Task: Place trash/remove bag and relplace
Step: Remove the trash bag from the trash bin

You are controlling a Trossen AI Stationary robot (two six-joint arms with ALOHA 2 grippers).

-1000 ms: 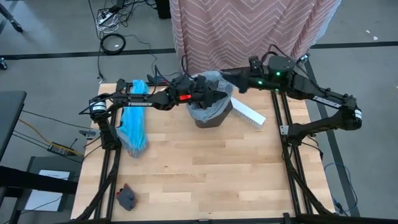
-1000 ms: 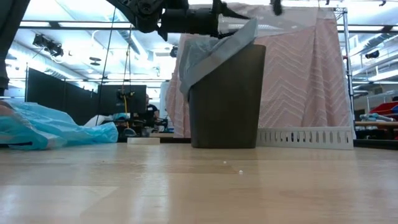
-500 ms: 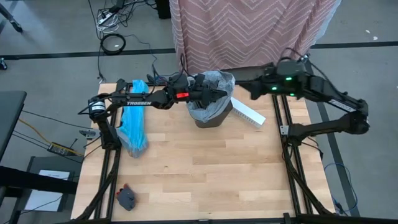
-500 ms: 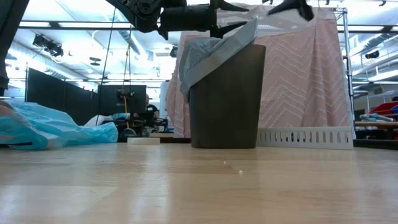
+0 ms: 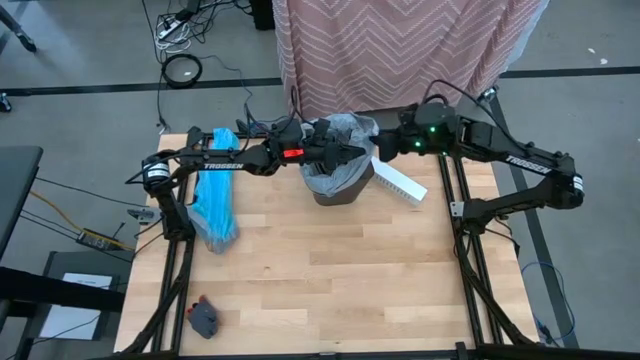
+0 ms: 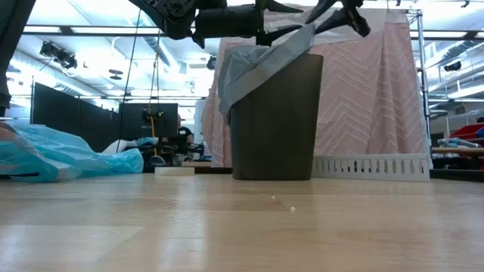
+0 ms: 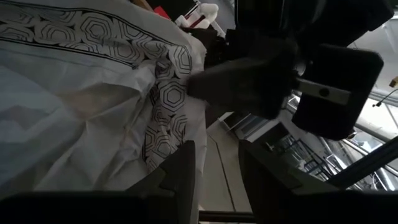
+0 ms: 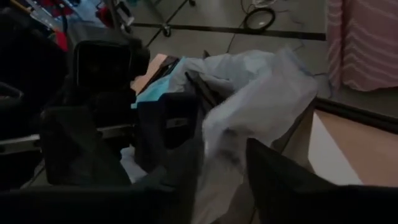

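Turquoise-blue replacement bag (image 5: 216,205) lies crumpled along the left edge of the desk (image 5: 330,270); small dark object (image 5: 204,318) at the lower left corner.

Left gripper (image 5: 352,153), reaching in from the left, sits over the dark bin (image 6: 275,121) at upper centre of the high view. Fingers spread; left wrist view shows them apart beside the bin's patterned plastic bag (image 7: 93,93), gripping nothing.

Grey bag (image 5: 345,133) lines the bin, its rim folded over the left side in the low view.

Right gripper (image 5: 382,146) is at the bin's right rim; fingers part-spread, grey plastic between them; cannot tell whether gripped.

Long white box (image 5: 398,180) lies right of the bin.
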